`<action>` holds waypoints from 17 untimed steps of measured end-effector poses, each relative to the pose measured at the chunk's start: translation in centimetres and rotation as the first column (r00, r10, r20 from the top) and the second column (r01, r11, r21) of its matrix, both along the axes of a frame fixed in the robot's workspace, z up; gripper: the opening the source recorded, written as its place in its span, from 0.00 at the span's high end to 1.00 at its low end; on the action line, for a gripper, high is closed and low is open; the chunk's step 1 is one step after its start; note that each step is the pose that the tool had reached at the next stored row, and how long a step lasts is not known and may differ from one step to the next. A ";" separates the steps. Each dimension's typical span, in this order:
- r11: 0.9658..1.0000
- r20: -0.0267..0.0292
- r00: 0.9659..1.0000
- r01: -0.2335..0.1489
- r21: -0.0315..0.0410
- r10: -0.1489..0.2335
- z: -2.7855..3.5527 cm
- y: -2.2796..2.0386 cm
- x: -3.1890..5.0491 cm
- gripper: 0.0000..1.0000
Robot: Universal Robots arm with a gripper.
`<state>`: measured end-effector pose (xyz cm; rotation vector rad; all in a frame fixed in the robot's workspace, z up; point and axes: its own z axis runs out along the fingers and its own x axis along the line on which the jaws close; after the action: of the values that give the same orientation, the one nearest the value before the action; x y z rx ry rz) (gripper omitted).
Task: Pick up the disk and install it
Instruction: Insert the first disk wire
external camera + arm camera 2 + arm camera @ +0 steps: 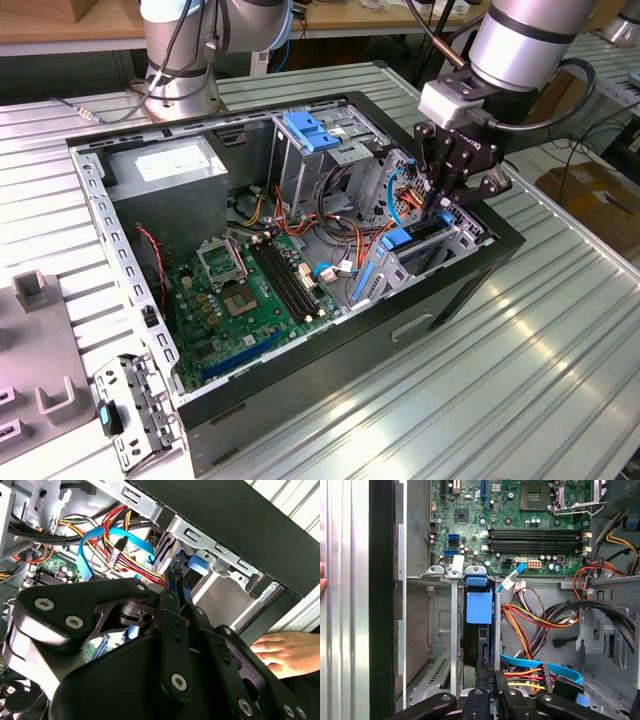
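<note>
Exterior view: the open computer case (300, 250) lies on its side on the ribbed metal table (520, 340). The gripper (440, 200) hangs at about 3 o'clock of the case, its tips down at the drive bay (420, 255) along the case's edge on the exterior view's right. The disk (415, 240) stands on edge in that bay, blue rails showing, directly under the gripper. The green motherboard (250, 290) sits toward 7 o'clock from the gripper; the grey power-supply box (170, 165) lies at 10 o'clock of the case.

Second wrist view: the black fingers (172, 587) stand close together, pinched on the thin blue-edged top of the disk (190, 572), which sits beside the metal bay wall (215, 550). A person's hand (280, 652) rests at 4 o'clock, outside the case.

First wrist view: the disk (479, 607) sits upright in its slot between two metal bay walls, its blue plastic face toward 12 o'clock from the gripper (490, 687), whose fingers close on the disk's near edge. Bundled cables (535, 625) lie at 3 o'clock of the disk.
</note>
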<state>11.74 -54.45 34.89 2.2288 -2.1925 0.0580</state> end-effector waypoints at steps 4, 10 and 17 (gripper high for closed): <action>1.000 0.000 1.000 0.014 0.000 -0.014 -0.12 -0.09 0.00 0.84; 0.999 0.000 0.999 0.036 0.000 -0.036 -0.20 -0.17 0.00 0.84; 0.999 0.000 0.999 0.040 0.000 -0.040 -0.32 -0.17 0.01 0.84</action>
<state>11.75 -54.61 34.57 2.1836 -2.2364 0.0575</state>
